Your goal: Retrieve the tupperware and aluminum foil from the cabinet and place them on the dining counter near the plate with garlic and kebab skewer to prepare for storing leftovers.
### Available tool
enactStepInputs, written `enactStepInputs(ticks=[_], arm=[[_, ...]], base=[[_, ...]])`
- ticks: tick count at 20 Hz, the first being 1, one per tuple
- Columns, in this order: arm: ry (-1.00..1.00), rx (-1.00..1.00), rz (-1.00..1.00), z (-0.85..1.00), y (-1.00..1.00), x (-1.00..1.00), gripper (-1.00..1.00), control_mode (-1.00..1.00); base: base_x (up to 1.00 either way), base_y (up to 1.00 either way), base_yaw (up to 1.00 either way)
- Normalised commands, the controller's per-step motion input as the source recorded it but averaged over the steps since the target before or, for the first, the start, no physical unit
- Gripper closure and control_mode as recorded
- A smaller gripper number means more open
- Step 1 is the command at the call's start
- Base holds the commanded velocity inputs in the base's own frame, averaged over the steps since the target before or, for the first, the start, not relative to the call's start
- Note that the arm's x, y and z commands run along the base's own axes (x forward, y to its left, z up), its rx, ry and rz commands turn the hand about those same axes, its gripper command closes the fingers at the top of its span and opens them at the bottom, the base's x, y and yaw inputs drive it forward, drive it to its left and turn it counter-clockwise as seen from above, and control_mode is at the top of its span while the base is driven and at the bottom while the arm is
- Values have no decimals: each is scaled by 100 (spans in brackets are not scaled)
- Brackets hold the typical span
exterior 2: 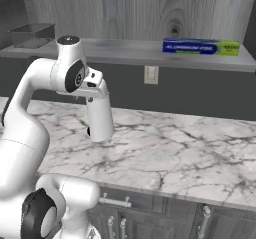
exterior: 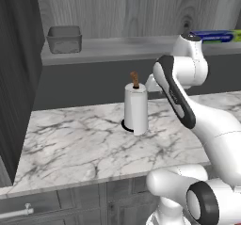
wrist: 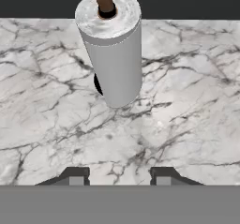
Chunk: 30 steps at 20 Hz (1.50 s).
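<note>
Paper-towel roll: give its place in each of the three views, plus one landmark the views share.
Left base view: the paper-towel roll stands mid-frame on the marble worktop, left of the arm.
Right base view: the arm's white link stands in front of it.
Hand view: upright at top centre, beyond the fingertips.
Shared landmark: the grey-veined marble worktop.

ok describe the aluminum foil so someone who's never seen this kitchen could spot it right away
Look at the long grey shelf board of the wood-grain cabinet above the marble worktop. Near its right end lies the aluminum foil, a slim dark-blue box with a green-yellow end, unlike the grey tupperware at the left end.
</note>
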Motion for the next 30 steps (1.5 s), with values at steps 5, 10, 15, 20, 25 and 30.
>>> enactStepInputs(ticks=[5, 10, 15, 20, 25, 30], arm=[[-20, 1, 0, 13, -1, -4, -100, -100], [-37, 3, -6, 46, -1, -8, -100, -100], [-27, 0, -19, 45, -20, -6, -100, -100], [-31, 2, -14, 64, -4, -3, -100, -100], [-27, 8, -4, 71, 2, 0, -100, -100], [-14, 3, 4, 66, 53, 0, -100, -100]], base=[[0, 0, 0], [0, 0, 0], [0, 0, 0], [0, 0, 0], [0, 0, 0], [0, 0, 0]])
